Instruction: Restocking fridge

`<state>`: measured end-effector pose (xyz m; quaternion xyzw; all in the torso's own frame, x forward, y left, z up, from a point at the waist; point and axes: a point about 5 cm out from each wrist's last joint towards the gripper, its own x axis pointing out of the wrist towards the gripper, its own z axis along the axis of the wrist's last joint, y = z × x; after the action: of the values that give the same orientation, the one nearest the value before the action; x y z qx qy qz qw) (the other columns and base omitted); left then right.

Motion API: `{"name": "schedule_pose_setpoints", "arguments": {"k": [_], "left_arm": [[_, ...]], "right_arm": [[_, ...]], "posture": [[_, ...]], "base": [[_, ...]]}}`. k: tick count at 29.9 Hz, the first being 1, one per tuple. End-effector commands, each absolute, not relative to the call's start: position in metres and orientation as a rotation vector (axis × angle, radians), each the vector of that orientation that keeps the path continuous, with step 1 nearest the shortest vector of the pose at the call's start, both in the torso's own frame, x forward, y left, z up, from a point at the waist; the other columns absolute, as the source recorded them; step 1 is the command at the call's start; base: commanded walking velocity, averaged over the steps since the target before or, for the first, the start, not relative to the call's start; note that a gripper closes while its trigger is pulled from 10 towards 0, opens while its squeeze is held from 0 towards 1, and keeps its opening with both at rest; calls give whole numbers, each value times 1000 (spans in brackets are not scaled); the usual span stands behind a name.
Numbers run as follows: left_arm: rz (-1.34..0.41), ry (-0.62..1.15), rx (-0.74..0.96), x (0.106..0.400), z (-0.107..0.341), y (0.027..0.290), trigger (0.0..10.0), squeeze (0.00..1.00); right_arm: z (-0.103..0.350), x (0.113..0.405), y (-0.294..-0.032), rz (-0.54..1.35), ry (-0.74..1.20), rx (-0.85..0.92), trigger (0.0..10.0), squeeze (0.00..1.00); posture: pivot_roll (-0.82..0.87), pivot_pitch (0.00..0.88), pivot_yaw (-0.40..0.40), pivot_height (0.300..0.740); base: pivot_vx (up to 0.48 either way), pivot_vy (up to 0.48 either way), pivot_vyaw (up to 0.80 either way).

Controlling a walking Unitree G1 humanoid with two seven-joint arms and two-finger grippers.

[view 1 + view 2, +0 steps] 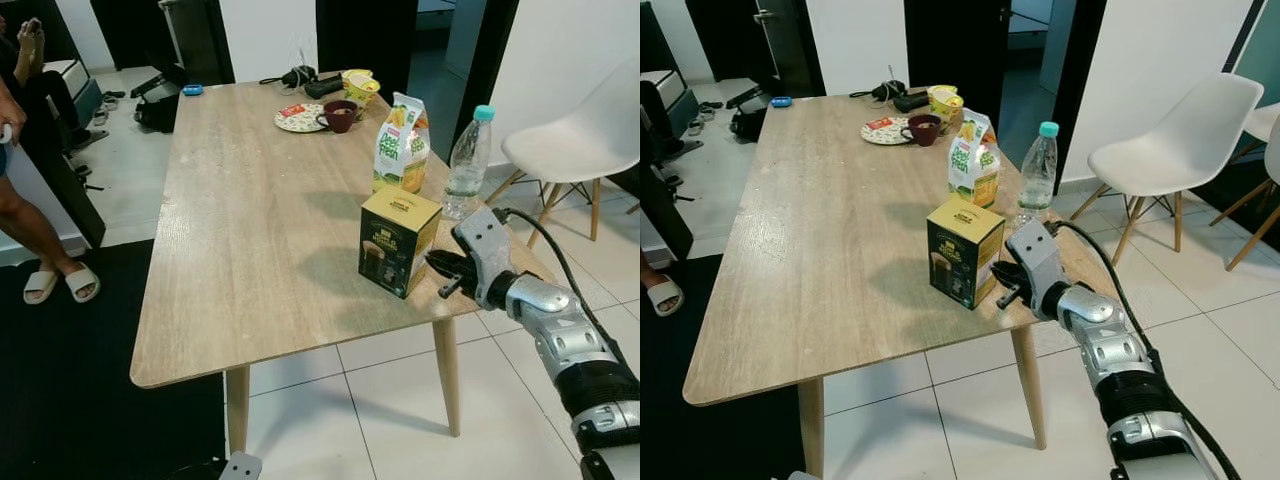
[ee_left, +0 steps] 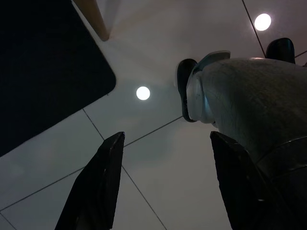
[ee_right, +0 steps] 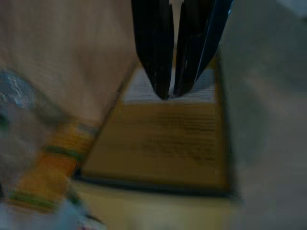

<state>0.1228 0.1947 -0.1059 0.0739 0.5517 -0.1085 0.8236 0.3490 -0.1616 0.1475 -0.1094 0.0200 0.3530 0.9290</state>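
Right gripper [image 1: 446, 272]: fingers [image 3: 160, 52] drawn close together, tips almost meeting, holding nothing; they point at the right side of the box, just beside it. Contact cannot be told.
Right arm [image 1: 560, 345]: silver, reaching in over the near right corner of the tabletop.
Box [image 1: 398, 241]: dark green and yellow, upright near the right edge of the tabletop, towards the near end.
Juice carton [image 1: 402, 143]: white, green and yellow, upright behind the box, close to it.
Water bottle [image 1: 468, 163]: clear with a teal cap, upright just beside the carton, at the right edge.
Tabletop [image 1: 250, 220]: light wood, long, running away from the camera.
Far end: a patterned plate [image 1: 296, 119] with a dark red mug [image 1: 339, 116] touching it, a yellow cup [image 1: 360, 85] behind.
Chair [image 1: 580, 140]: white, on the tiled floor to the right.
Left gripper [image 2: 165, 184]: hanging beside the robot's leg over the floor tiles, fingers spread wide, empty.
Person: legs and sandals [image 1: 60, 284] at the left edge of the room.
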Motion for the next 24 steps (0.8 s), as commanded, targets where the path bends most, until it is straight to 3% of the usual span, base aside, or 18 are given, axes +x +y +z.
{"name": "schedule_pose_setpoints", "arguments": {"k": [1, 5, 14, 19, 23, 24], "left_arm": [[-231, 1187, 158, 120, -107, 196, 10000, 0], [-231, 1187, 158, 120, -107, 196, 10000, 0], [-231, 1185, 156, 121, -106, 196, 10000, 0], [-230, 1184, 158, 121, -106, 196, 10000, 0], [-229, 1185, 159, 121, -106, 197, 10000, 0], [-229, 1186, 159, 120, -106, 197, 10000, 0]], "right_arm": [[157, 345, -154, 774, -28, -169, 10000, 0], [163, 335, -135, 896, -80, -103, 10000, 0], [167, 319, -125, 1046, -89, -49, 10000, 0], [169, 320, -130, 1015, -109, -3, 10000, 0], [188, 330, -145, 896, -212, 202, 10000, 0], [194, 333, -150, 861, -247, 261, 10000, 227]], "posture": [[35, 0, -11, 740], [35, 0, -12, 740], [32, 0, -11, 740], [35, 0, -14, 740], [35, 0, -14, 740], [36, 0, -15, 740]], "base": [[0, 0, 0], [0, 0, 0], [0, 0, 0], [0, 0, 0], [0, 0, 0], [0, 0, 0]]}}
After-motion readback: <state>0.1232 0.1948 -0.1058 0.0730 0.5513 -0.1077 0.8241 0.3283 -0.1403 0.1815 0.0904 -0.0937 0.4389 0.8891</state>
